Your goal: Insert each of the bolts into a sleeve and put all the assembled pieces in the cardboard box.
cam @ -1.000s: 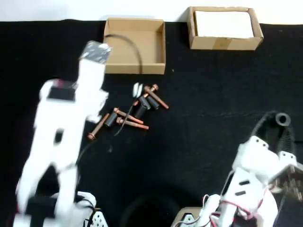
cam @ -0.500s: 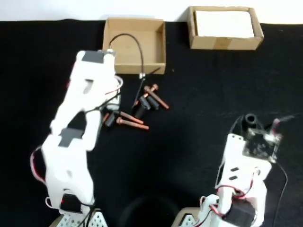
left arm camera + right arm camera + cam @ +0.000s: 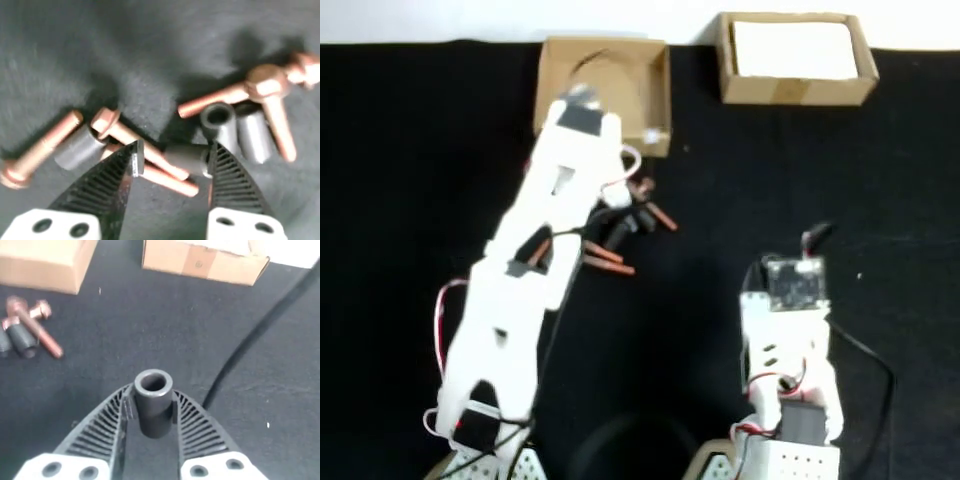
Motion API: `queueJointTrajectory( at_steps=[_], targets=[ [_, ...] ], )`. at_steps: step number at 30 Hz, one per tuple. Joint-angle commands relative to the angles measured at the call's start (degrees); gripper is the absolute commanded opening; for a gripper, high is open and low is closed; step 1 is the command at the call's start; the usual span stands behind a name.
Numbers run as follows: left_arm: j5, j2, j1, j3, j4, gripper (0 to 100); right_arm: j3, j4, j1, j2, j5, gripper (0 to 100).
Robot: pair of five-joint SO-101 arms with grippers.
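Here, left gripper [image 3: 172, 152] hangs spread, seemingly over bolts [image 3: 215, 97]; right gripper [image 3: 152, 397] pinches sleeve [image 3: 152, 415].

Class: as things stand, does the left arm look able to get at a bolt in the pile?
Probably yes: the left gripper hangs open just above a bolt, which lies between its jaws with nothing over it. A sleeve beside it may get pinched too.

Copper-toned metal with a soft sheen on the bolts [image 3: 45, 145]; smooth, dull dark grey on the sleeve [image 3: 152, 407], plastic or metal impossible to tell. Matt black cloth, faintly fuzzy, over the table [image 3: 800, 180], and plain matt brown card for the cardboard box [image 3: 635, 80].
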Motion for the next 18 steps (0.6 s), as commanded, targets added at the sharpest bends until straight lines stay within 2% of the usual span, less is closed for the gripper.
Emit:
queueJointTrajectory(
  at_steps=[1,6,10,18],
  targets=[
    [8.97,0.13,-0.04,-1.98,0.44,22,7.52,-1.89,0.04,-0.22,-1.41,0.8],
    [12.48,0.84,-0.31,-3.12,-0.79,22,7.52,-1.71,0.31,0.22,-1.41,0.8],
    [12.4,-0.48,-4.0,-2.68,1.32,22,7.52,-1.71,0.31,0.22,-1.41,0.8],
    [12.4,-14.29,-4.35,15.43,-0.18,22,7.52,-1.71,0.22,0.22,-1.41,0.8]
  ],
)
